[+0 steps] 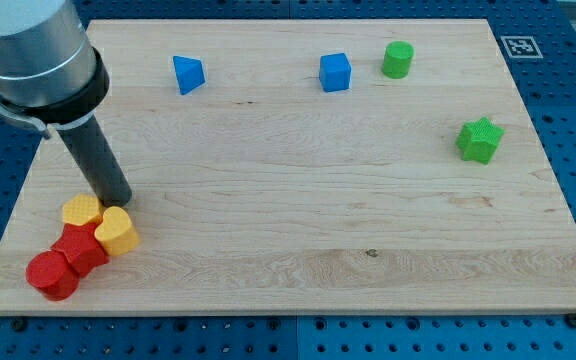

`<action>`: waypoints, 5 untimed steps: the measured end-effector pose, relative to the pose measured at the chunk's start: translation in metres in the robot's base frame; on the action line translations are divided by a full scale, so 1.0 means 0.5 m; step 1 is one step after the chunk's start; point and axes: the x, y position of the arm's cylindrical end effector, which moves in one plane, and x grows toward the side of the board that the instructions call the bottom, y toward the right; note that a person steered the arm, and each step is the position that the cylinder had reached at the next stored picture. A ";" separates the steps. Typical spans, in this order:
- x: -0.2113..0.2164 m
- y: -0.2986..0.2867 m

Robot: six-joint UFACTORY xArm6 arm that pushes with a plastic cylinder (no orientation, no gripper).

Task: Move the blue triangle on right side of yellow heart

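The blue triangle [188,74] lies near the view's top left of the wooden board. The yellow heart [118,231] lies at the view's lower left, in a cluster of yellow and red blocks. My tip [116,199] rests on the board just above the yellow heart and right of a yellow block [80,211], very close to both. The blue triangle is far above the tip, slightly to its right.
A red block [81,250] and a red cylinder [52,275] touch the yellow pair at the lower left. A blue cube [335,72] and a green cylinder [398,60] sit at the top. A green star [480,139] lies at the right. The board's edge [288,314] runs along the bottom.
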 end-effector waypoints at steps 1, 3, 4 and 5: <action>-0.043 0.016; -0.045 0.016; -0.078 0.016; -0.168 0.015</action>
